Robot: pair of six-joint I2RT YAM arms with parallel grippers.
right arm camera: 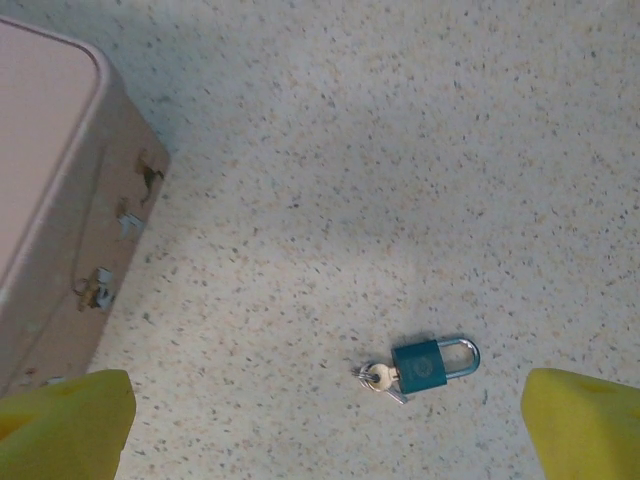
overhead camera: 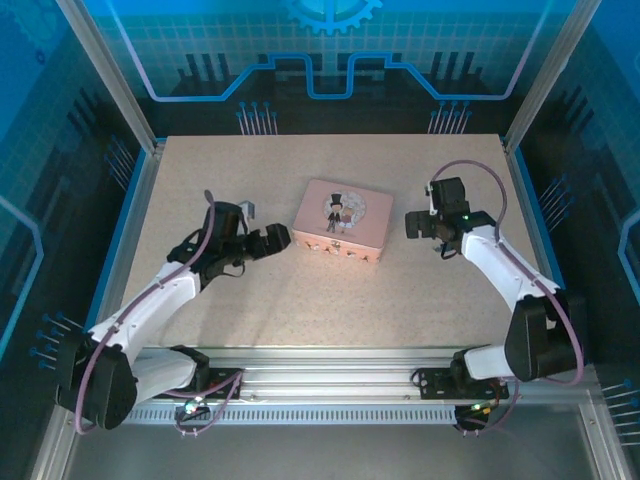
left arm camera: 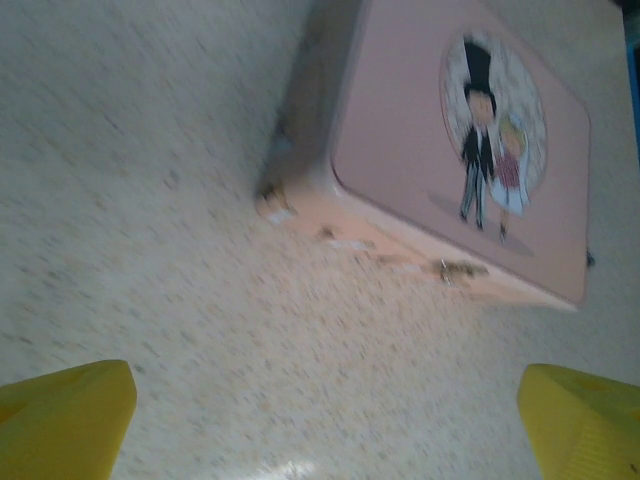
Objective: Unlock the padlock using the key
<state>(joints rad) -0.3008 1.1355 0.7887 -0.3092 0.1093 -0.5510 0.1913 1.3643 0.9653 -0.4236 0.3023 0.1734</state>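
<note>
Right gripper (right arm camera: pixel 325 425): jaws spread, empty, pointing down at table (right arm camera: pixel 400 150).
Padlock (right arm camera: pixel 435 362): flat beneath it, key (right arm camera: pixel 380 378) at its base, near box (right arm camera: pixel 60 200).
Left gripper (overhead camera: pixel 276 240): spread, facing box.

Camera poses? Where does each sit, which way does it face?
Top external: above, behind left arm and right arm, looking down on table; pink box between.
Left wrist: behind the left gripper, facing the pink box; yellow fingers low.
Right wrist: behind the right gripper, over padlock and key; yellow fingers low.
Shared: all see the box.
</note>
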